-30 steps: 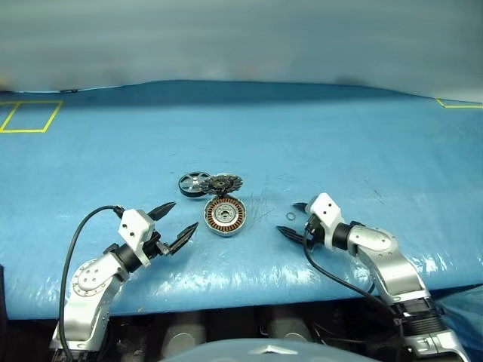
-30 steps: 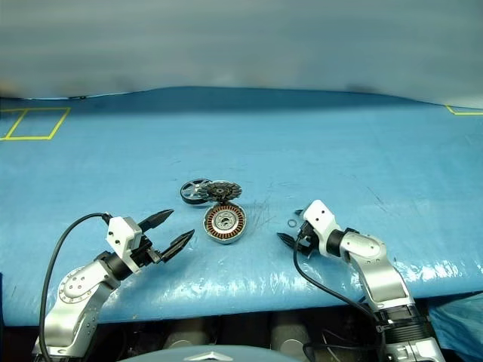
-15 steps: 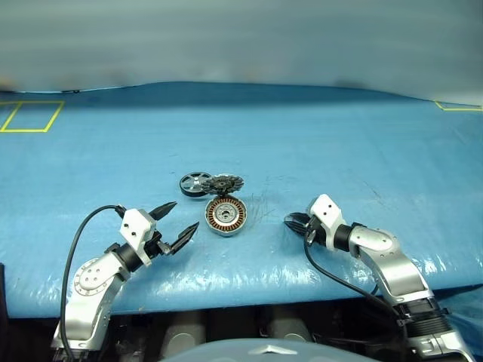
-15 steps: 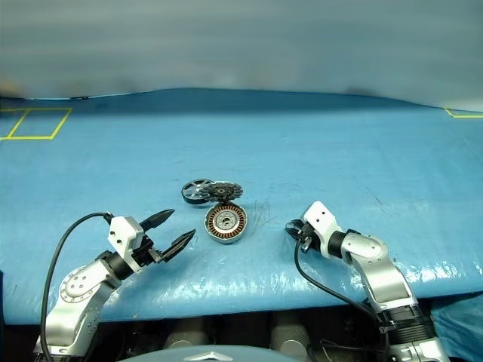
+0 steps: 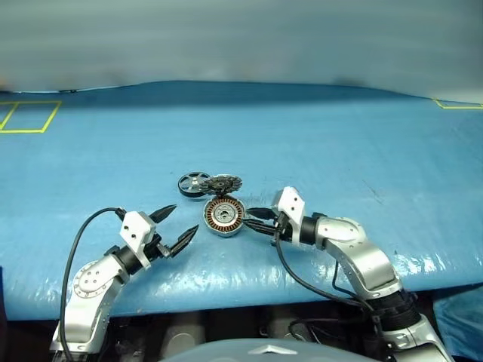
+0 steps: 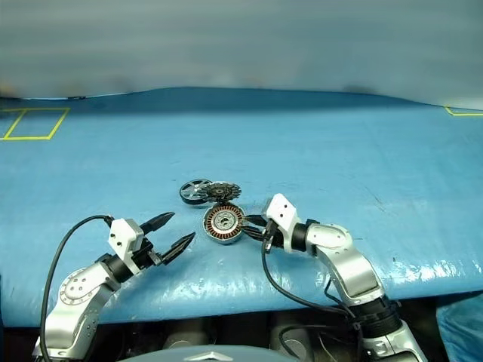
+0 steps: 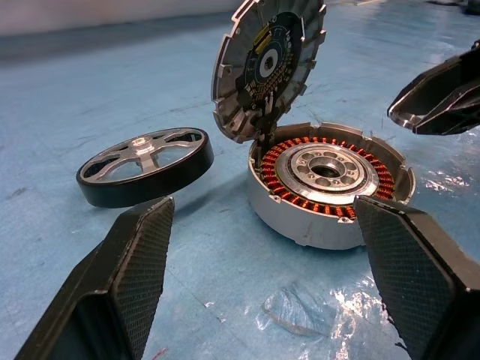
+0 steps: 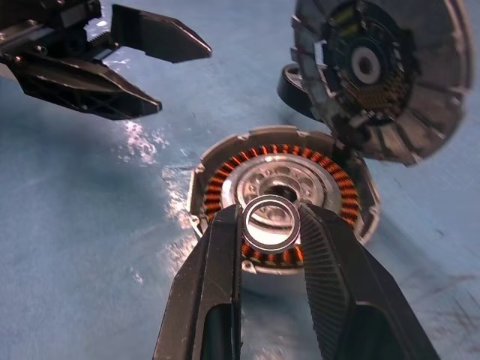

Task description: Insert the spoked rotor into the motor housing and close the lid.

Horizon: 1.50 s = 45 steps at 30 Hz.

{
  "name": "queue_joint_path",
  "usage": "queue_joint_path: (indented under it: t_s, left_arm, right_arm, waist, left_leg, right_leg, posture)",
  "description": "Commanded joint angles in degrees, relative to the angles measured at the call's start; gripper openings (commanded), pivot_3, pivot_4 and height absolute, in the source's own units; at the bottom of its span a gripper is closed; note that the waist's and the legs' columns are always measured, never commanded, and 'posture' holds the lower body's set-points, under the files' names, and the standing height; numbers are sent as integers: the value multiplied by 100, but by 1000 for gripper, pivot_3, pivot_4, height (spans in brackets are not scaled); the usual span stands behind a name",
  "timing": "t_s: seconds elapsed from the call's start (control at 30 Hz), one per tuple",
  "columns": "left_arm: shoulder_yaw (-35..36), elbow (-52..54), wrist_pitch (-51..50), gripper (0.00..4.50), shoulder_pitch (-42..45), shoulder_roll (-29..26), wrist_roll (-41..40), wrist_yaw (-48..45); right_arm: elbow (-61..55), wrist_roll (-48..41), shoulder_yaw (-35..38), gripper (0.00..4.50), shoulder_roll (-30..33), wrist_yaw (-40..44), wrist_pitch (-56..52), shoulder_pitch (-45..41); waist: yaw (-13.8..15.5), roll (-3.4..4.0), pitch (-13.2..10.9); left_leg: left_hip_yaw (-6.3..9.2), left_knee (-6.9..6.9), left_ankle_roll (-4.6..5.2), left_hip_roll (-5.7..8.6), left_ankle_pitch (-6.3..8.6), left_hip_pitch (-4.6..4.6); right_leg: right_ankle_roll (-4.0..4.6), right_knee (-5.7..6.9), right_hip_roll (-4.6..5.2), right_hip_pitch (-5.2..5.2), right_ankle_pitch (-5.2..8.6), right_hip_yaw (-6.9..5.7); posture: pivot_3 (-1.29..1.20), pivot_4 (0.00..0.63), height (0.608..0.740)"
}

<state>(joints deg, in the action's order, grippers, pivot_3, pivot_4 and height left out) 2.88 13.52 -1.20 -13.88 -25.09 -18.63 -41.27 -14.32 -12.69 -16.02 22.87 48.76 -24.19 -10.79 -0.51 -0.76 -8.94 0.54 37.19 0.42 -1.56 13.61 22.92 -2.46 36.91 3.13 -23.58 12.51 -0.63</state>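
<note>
The motor housing [image 5: 224, 216] sits open on the blue table, its copper windings and central hub showing. The lid [image 5: 224, 183] stands tilted on edge against the housing's far rim. The spoked rotor [image 5: 194, 183] lies flat just left of the lid. My right gripper [image 5: 252, 219] hovers at the housing's right side, shut on a small silver ring [image 8: 271, 223] held just off the housing's rim. My left gripper [image 5: 183, 217] stands open to the left of the housing, with nothing between its fingers.
The blue plastic-covered table [image 5: 339, 151] stretches wide on all sides of the parts. Yellow tape marks lie at the far left [image 5: 30, 117] and the far right corner [image 5: 456, 104]. The table's front edge runs close under both arms.
My right gripper shut on the small silver ring that lay on the table, then swung left and up to the housing's right side. The left arm and the parts stayed put.
</note>
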Motion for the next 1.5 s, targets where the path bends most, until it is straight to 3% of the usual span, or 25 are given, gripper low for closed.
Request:
queue_joint_path:
  t_s: [0.03, 0.5, 1.5]
  left_arm:
    - [54, 75, 44, 4074, 18, -21, -27, 3]
    - [60, 57, 138, 4074, -77, 48, 36, 121]
    - [29, 44, 169, 4074, -144, 75, 79, 256]
  right_arm:
    - [3, -10, -158, 1092, -103, 39, 131, -182]
    - [1385, 408, -418, 1092, -509, -62, 754, -780]
    - [1751, 664, -453, 1092, -599, -26, 833, -1006]
  waist:
    - [0, 0, 0]
    - [-18, 1, 0]
    - [-18, 1, 0]
  left_leg:
    - [0, 0, 0, 1, 0, 0]
    - [-5, 1, 0, 0, 0, -1]
    - [-8, 3, 0, 0, 0, -3]
  right_leg:
    - [0, 0, 1, 0, 0, 0]
    - [-2, 2, -1, -2, -3, 2]
    - [-4, 3, 0, -1, -7, 6]
  posture:
    - [0, 150, 740]
    - [0, 150, 740]
    - [0, 150, 740]
